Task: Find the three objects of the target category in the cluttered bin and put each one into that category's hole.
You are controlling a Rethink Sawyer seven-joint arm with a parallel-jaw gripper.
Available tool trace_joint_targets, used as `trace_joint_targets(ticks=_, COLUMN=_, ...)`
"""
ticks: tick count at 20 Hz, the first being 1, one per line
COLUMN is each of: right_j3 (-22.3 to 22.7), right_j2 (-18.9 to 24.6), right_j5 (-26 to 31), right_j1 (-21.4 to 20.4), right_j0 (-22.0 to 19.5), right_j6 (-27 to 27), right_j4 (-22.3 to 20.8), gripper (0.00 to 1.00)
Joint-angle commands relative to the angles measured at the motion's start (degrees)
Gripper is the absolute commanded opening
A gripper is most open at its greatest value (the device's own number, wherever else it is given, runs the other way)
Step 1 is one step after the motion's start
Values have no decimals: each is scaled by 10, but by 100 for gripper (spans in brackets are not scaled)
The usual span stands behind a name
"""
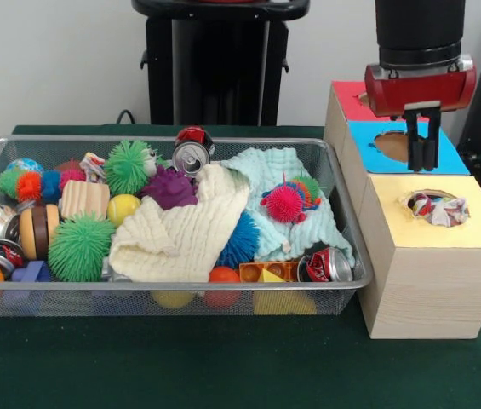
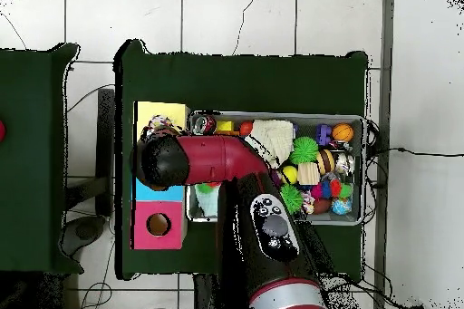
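Wire-mesh bin [image 1: 342, 213] on the green worktop [image 1: 223, 366], filled with mixed clutter. At its 3 o'clock, the yellow-topped box; a spotted white wad [image 1: 434, 207] sits in its hole [image 1: 438, 209]. At the hole's 12 o'clock the pincer [image 1: 423, 162] hangs empty, fingers narrowly set together.

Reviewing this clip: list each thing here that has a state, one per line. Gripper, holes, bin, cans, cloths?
gripper: empty, fingers close together, above the blue-topped box.
yellow-topped box's hole: holds a spotted wrapper wad.
blue-topped box's hole: nothing seen in it.
red-topped box's hole: nothing seen in it.
bin: full of clutter.
drink can: crushed, tipped.
cream cloth: crumpled over toys.
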Motion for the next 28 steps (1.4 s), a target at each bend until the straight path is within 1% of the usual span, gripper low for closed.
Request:
trace_joint_targets(ticks=1, right_j3=-27, right_j2=-34, right_j5=78, right_j1=61, right_j0=43, right_j6=22, right_j4=-52, gripper=0)
trace_joint_targets(ticks=5, right_j3=-92, right_j2=-72, right_j5=87, right_j1=125, right_j0=83, right_j6=42, right_j4=-61, gripper=0)
trace_joint_targets(ticks=7, right_j3=-112, right_j2=-84, right_j5=86, right_j1=147, right_j0=95, right_j6=47, right_j4=-60, gripper=0)
trace_joint_targets(ticks=9, right_j3=-117, right_j2=-89, right_j5=76, right_j1=157, right_j0=100, right_j6=50, right_j4=-58, gripper=0)
trace_joint_targets(ticks=12, right_j3=-123, right_j2=-98, right_j5=82, right_j1=163, right_j0=106, right_j6=47, right_j4=-57, gripper=0)
trace_joint_targets(ticks=17, right_j3=-117, right_j2=-93, right_j5=82, right_j1=157, right_j0=100, right_j6=36, right_j4=-50, gripper=0)
trace_joint_targets(ticks=19, right_j3=-110, right_j2=-90, right_j5=63, right_j1=153, right_j0=97, right_j6=38, right_j4=-48, gripper=0)
trace_joint_targets(ticks=23, right_j3=-101, right_j2=-80, right_j5=-2, right_j1=153, right_j0=91, right_j6=45, right_j4=-49, gripper=0)
trace_joint_targets(ticks=28, right_j3=-105, right_j2=-89, right_j5=-19, right_j1=149, right_j0=99, right_j6=48, right_j4=-53, gripper=0)
